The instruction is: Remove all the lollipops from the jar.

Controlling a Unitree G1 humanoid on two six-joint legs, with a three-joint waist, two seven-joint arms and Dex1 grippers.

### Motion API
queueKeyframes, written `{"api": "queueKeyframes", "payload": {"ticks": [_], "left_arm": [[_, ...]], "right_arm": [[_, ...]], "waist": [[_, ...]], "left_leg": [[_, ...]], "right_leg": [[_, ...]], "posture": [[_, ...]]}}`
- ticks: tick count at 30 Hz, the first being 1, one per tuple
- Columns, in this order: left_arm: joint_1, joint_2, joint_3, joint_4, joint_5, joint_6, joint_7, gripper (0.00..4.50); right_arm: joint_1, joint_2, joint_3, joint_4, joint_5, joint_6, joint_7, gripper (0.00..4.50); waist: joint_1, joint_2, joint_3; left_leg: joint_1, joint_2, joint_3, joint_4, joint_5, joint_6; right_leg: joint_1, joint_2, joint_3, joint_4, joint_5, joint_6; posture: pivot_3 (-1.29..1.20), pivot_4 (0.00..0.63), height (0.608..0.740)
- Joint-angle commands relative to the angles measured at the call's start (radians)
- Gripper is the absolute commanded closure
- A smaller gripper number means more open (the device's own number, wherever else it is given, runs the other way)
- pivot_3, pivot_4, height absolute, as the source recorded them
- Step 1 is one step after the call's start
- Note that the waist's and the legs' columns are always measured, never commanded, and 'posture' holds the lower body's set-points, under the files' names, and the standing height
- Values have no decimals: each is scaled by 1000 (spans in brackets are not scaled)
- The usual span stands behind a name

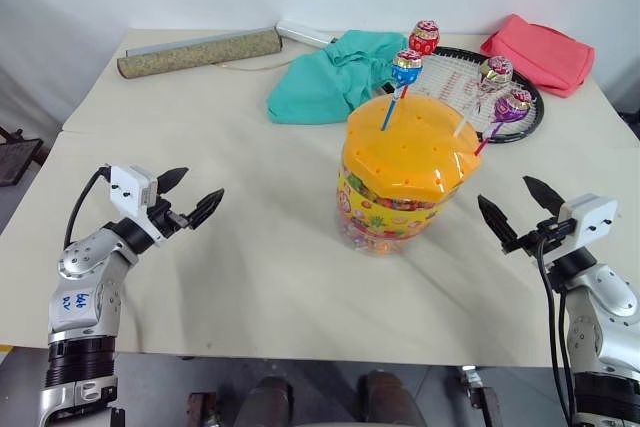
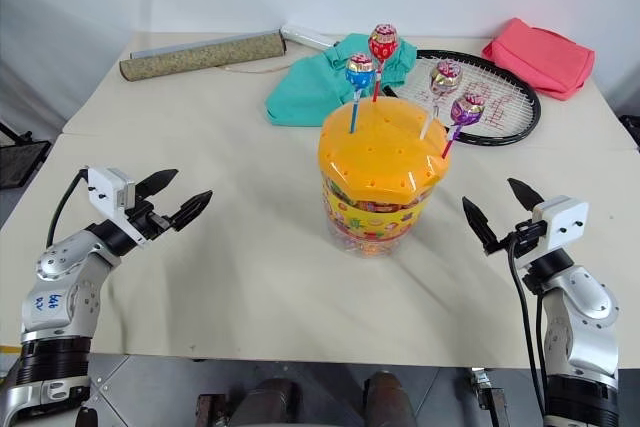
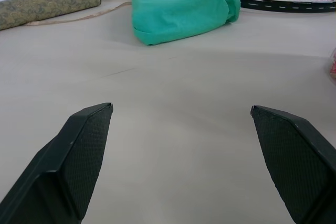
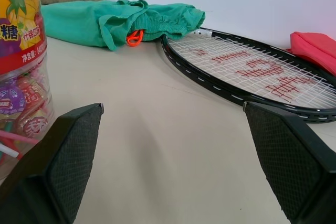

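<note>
One jar (image 1: 400, 182), four lollipops (image 1: 407, 67) upright in lid, two pincers (image 1: 190, 197) wide open, empty

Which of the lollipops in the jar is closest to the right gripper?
The purple lollipop, stuck in the right edge of the jar lid; the gold, red and blue ones stand farther from the right gripper.

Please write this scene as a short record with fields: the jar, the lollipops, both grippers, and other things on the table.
jar: the jar stands upright mid-table, orange lid on
lollipops: four lollipops stand in lid holes: blue, red, gold, purple
left gripper: left gripper open, holding nothing, left of jar
right gripper: right gripper open, holding nothing, right of jar
behind jar: green cloth, racket, pink pouch, rolled mat
</note>
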Motion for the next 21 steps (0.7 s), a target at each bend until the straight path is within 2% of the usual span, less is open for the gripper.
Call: {"api": "queueKeyframes", "payload": {"ticks": [1,3,6,9,13,14,17,21], "left_arm": [[-11,21,0,-7,30,-29,10,0],[-26,15,10,-2,1,-32,-14,0],[-47,42,20,-27,-104,10,-152,0],[-74,130,9,-93,-246,180,-313,0],[-165,225,-9,-151,-367,342,-416,0],[-199,239,-20,-164,-384,370,-432,0],[-316,235,-53,-172,-430,442,-444,0],[-444,178,-104,-158,-446,484,-433,0]], "right_arm": [[-13,-16,-13,-32,15,-15,3,22],[-15,-27,-16,-44,32,1,19,22],[6,-79,-58,-111,122,77,75,22],[86,-172,-148,-221,242,189,139,22],[188,-268,-300,-334,384,321,175,22],[206,-288,-332,-362,413,352,175,201],[236,-315,-390,-429,469,417,155,894],[229,-306,-418,-490,496,450,100,894]], "waist": [[0,0,0],[0,0,0],[3,0,0],[3,0,0],[6,0,0],[6,0,0],[4,0,0],[3,0,0]], "left_leg": [[0,0,0,0,0,0],[0,0,0,0,0,0],[-1,-1,0,0,0,1],[-1,-2,-1,-1,1,1],[-1,-2,-3,-1,1,2],[-2,-3,-3,0,1,3],[-1,-3,-2,0,2,4],[-1,-3,2,0,2,4]], "right_leg": [[0,0,0,0,0,0],[0,0,0,0,0,0],[0,-1,0,0,0,0],[0,-2,-1,0,0,0],[3,-3,-3,-1,0,1],[3,-3,-3,-2,0,1],[5,-3,-3,-3,1,2],[5,-2,-3,-3,1,3]], "posture": [[0,150,740],[0,150,740],[0,150,740],[0,150,740],[0,150,740],[0,150,740],[0,150,740],[0,150,740]]}}
